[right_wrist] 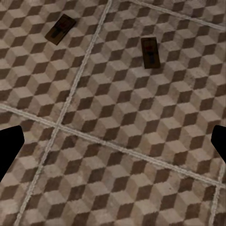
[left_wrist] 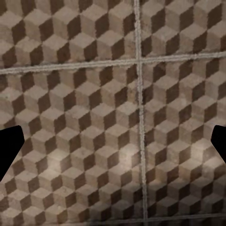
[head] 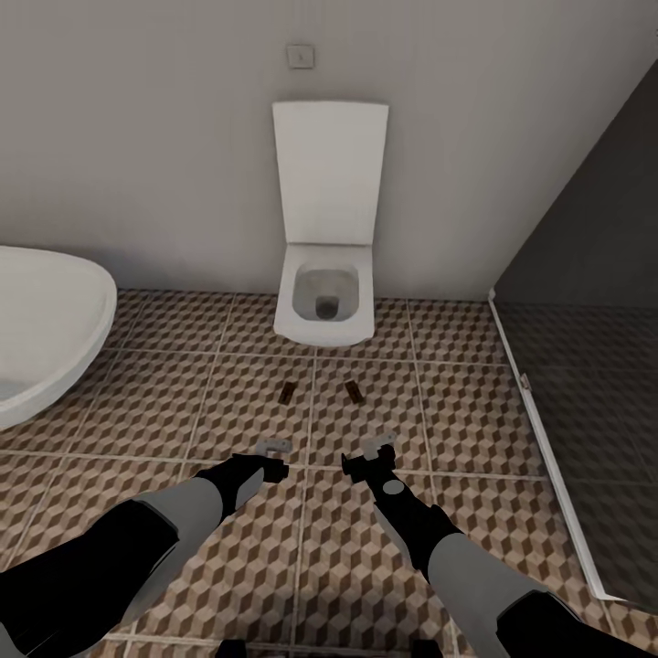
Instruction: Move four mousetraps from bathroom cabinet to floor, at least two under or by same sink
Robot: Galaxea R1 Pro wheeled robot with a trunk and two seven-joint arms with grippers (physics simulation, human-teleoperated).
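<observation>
Bathtub [head: 41, 329] cut by frame edge; mousetraps' [head: 287, 393] fittings too small.

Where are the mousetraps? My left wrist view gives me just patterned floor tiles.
Observer: Ahead of you, the left mousetrap and the right mousetrap lie flat on the bathroom floor, with a grout line between them.
Operator: What is nearest them?
Observer: The white toilet stands just beyond them, against the wall.
Operator: Are my right jaws carrying one?
Observer: No, the right jaws stand open and empty above the tiles, short of both traps.
</observation>
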